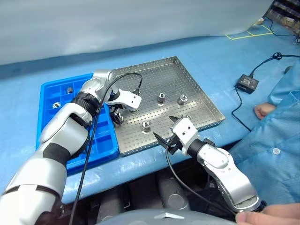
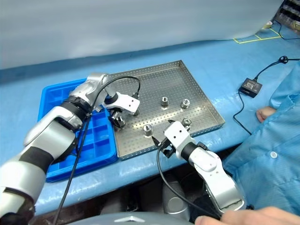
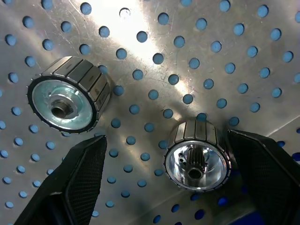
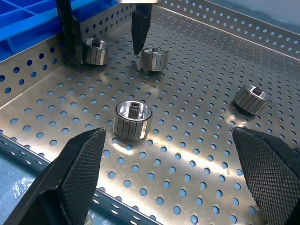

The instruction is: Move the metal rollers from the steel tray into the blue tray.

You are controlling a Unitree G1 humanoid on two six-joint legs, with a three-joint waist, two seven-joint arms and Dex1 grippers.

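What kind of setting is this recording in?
Probably a factory or lab workbench: a blue table cover, a perforated steel tray of metal rollers, and a person in a blue work coat alongside.

Plenty of bare perforated floor across the far half of the steel tray [image 1: 187, 75], open from above. Nearer the front edge, five metal rollers [image 4: 132, 120] standing apart, with gaps wide enough between most. Tightest spot at the tray's left edge: left gripper [image 1: 117, 114] pointing down with spread fingers [image 3: 82, 176] around one roller [image 3: 197, 154], a second roller [image 3: 68, 98] just beside. Right gripper [image 1: 165, 129] spread wide over the front rim, no roller between its fingers [image 4: 79, 173]. Low raised rim all round. Blue tray [image 1: 54, 93] touching the left rim, partly covered by the left arm.
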